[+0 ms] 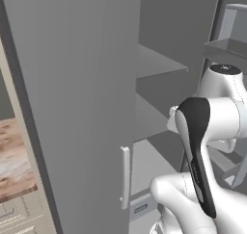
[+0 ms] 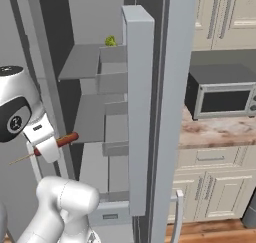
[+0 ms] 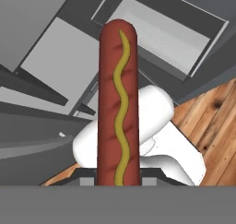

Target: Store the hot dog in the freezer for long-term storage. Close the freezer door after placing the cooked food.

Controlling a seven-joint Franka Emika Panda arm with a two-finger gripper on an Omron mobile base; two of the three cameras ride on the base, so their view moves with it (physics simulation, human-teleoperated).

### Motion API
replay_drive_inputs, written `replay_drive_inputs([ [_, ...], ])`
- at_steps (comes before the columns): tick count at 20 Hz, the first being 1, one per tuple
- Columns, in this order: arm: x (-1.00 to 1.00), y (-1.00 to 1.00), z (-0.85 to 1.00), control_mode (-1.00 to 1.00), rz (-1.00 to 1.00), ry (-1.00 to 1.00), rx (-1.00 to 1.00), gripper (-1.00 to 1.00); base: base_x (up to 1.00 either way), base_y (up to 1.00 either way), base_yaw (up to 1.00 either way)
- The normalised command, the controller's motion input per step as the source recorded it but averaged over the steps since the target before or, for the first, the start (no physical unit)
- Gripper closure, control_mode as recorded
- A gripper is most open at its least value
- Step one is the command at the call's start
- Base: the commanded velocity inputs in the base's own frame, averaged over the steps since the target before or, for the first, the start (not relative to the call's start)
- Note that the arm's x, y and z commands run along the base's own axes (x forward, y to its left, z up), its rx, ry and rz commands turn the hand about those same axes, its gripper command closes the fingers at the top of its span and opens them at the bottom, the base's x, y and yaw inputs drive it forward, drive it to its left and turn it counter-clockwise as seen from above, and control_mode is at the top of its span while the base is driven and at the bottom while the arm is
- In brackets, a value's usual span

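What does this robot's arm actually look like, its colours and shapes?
The arm is made of smooth, rounded glossy white segments, like fat tubes joined by bulbous elbows. A long black panel runs down one segment, and one round joint has a dark cap. The gripper is a small white block.

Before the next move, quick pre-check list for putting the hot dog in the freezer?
1. Tool shut on the hot dog: ok.
2. Freezer door swung open: ok.
3. Freezer shelf in front of the arm bare enough for the hot dog: ok.
4. Hot dog tip already over a shelf: cannot tell; in the right base view it sits near the compartment's opening.
5. Small green item on the upper shelf, apart from the hot dog: ok.
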Motion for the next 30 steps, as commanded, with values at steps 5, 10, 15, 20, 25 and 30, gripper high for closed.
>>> replay_drive_inputs([
  [5,0.00,0.00,0.00,1.00,0.00,0.00,0.00,1.00,0.02,-0.42,0.00],
  [10,0.00,0.00,0.00,1.00,0.00,0.00,0.00,1.00,0.01,-0.32,0.00],
  [15,0.00,0.00,0.00,1.00,0.00,0.00,0.00,1.00,0.06,0.00,0.00],
  [20,0.00,0.00,0.00,1.00,0.00,0.00,0.00,1.00,0.00,0.00,0.00],
  [25,0.00,0.00,0.00,1.00,0.00,0.00,0.00,1.00,0.00,0.00,0.00],
  [30,0.00,0.00,0.00,1.00,0.00,0.00,0.00,1.00,0.00,0.00,0.00],
])
